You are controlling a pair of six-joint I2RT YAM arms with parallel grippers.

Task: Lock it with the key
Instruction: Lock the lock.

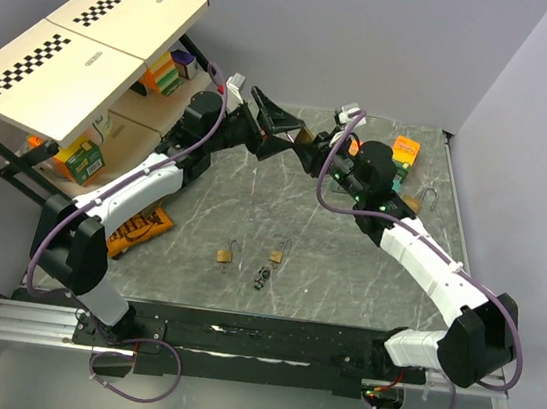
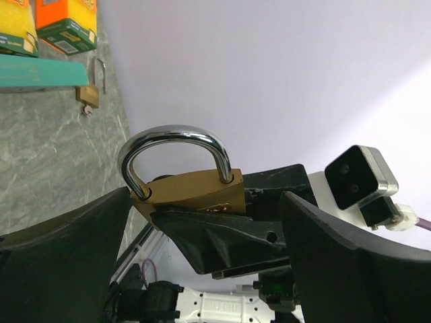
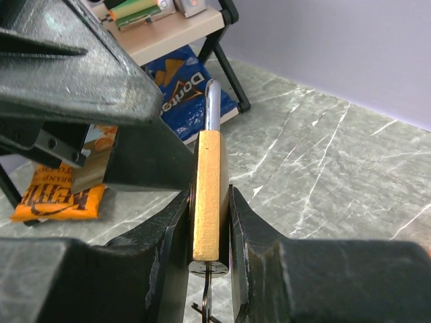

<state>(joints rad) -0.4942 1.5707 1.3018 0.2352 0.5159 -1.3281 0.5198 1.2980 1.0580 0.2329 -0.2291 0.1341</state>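
**Top view.** Left hand (image 1: 298, 135) spread wide at far centre, above the table (image 1: 346, 265). Right hand (image 1: 313, 151) facing it, pinching the large padlock (image 1: 305, 139), which barely shows here. Key bunch (image 1: 262, 280) flat on the table near centre, just on the near side of the small padlocks (image 1: 224, 255), well apart from both hands. Shelf (image 1: 72, 47) at far left, chip bag (image 1: 139, 227) on the table near it.

**Left wrist view.** Large padlock face-on: brass body, chrome shackle (image 2: 176, 134) arched upright, both legs meeting the body. Latched or not: cannot tell. Right hand's fingers clamped low on the body. Left hand's own fingers (image 2: 60, 262) apart on either side, touching nothing.

**Right wrist view.** Same lock edge-on, broad faces pressed between the right fingers (image 3: 155, 249). Thin dark metal piece hanging under the body, possibly a key in the keyhole; too small to tell.

**Risks, as judged.**
- Tiny bunch lying flat on hard stone, likely to skid or slip from wide fingers.
- Small padlocks just beside it, easily caught by mistake.
- Lock liable to swivel in its narrow pinch under a key's push.
- Keyhole end sunk between the right fingers, hard to reach.

**Unique to each view.** Key bunch and small padlocks together: top view alone. Shackle arch: left wrist alone. Underside of the lock: right wrist alone.
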